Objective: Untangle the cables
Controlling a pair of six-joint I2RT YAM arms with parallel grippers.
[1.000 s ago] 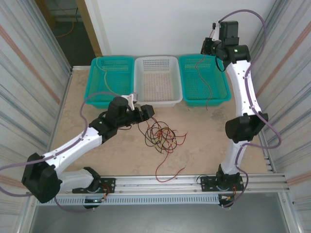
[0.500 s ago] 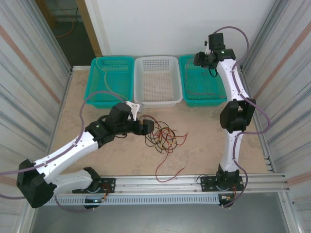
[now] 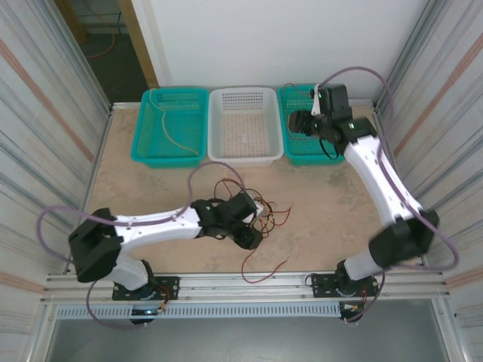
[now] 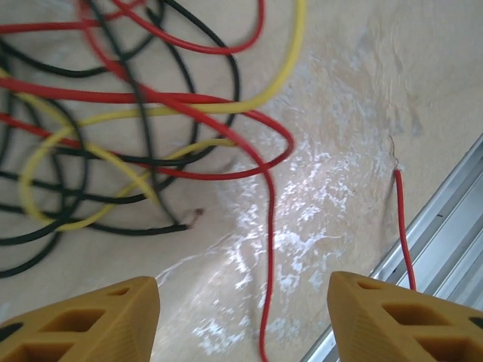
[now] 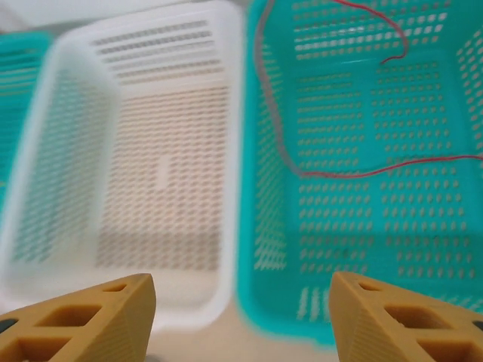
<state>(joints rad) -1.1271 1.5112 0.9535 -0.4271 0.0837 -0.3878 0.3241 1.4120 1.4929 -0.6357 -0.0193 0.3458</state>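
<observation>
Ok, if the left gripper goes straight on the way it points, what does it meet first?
Most likely the thin red cable running between the open fingers of the left gripper, with the beige tabletop right beneath it; depth is unclear.

White back wall (image 3: 264, 38), corrugated side panels (image 3: 38, 113), beige tabletop (image 3: 317, 200)

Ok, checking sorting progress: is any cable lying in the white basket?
No, the white basket has a bare floor; a red cable lies in the teal basket beside it.
</observation>
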